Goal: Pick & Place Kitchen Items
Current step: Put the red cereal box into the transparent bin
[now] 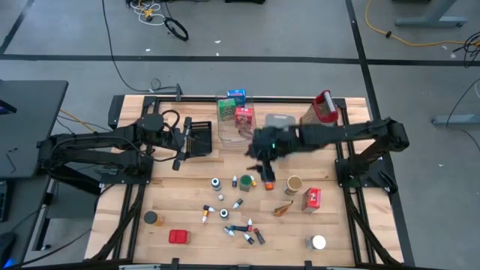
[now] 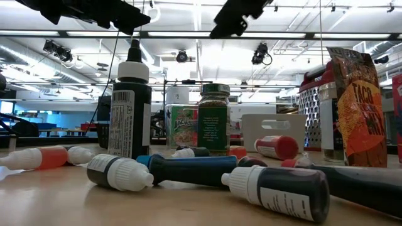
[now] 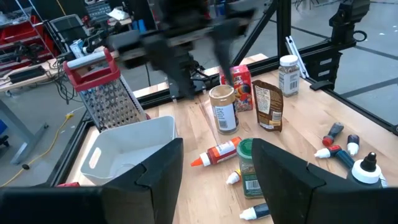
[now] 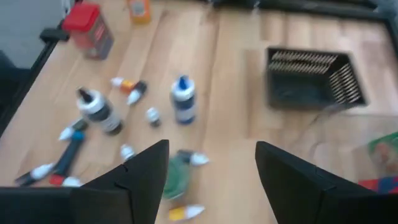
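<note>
Right gripper (image 1: 264,159): jaws apart, empty, mid-bench. Green-lid jar (image 1: 246,182): upright, just near-left of it, below jaws in wrist view. Left gripper (image 1: 182,142): open, empty, far-left by black tray (image 1: 199,136). Right arm nearer.

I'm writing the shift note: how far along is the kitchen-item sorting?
Early stage. Done: a few little boxes, a green one and a red one, sit in the clear bin. In hand: nothing; the right gripper hangs open above the green-lidded jar, and the left gripper waits open by the black basket. Left: the scattered small bottles, the red tin, the brown jar and more on the table.
</note>
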### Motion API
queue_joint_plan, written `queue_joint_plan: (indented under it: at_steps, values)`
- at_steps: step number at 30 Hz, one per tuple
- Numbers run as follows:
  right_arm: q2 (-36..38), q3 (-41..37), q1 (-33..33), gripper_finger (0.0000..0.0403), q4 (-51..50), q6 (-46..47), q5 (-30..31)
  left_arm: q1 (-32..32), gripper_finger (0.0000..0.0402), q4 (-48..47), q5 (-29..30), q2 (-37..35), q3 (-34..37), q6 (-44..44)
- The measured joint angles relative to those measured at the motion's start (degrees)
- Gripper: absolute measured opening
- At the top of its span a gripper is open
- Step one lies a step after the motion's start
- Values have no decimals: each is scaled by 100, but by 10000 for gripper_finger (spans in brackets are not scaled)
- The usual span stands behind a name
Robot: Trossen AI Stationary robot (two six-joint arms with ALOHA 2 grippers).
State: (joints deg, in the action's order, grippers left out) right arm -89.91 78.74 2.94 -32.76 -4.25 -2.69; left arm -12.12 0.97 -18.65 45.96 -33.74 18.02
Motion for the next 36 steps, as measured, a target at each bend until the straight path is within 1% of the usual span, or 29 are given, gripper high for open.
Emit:
queue_joint_plan:
  at_steps: [2, 4, 6, 8, 11, 13, 17, 19, 24, 29, 32, 36]
  values:
    - [0, 0, 278, 251, -181, 447, 327, -1, 200, 2, 0, 0, 0, 0]
    - [1, 0, 528, 251, -339, 835, 475, -2, 201, 0, 0, -1, 0, 0]
    - [4, 0, 732, 251, -575, 1359, 474, 0, 201, 2, 0, -1, 0, 0]
    - [7, 0, 909, 251, -797, 2113, 468, -2, 201, 2, 0, 1, 0, 0]
    - [13, 0, 1150, 251, -1354, 3203, 451, -2, 199, 4, 0, 0, 0, 0]
    - [13, 0, 1293, 251, -1778, 3769, 395, -2, 200, 31, 0, 0, 0, 0]
    - [16, 0, 1555, 251, -2457, 4725, 130, 0, 201, 166, 0, 1, 0, 0]
    - [75, 0, 1630, 251, -2667, 5099, -169, -1, 201, 273, 0, 1, 0, -2]
    - [206, 4, 1749, 251, -3322, 6498, -997, -2, 200, 519, 0, 1, 0, 0]
    - [280, 4, 1895, 251, -4517, 7685, -1446, -2, 199, 731, 0, 1, 0, 0]
    - [290, 4, 1989, 251, -5172, 8447, -1517, -2, 199, 893, -2, 1, 0, 0]
    - [289, 4, 2112, 251, -5243, 9586, -1344, -1, 201, 1023, -3, 1, 0, 0]
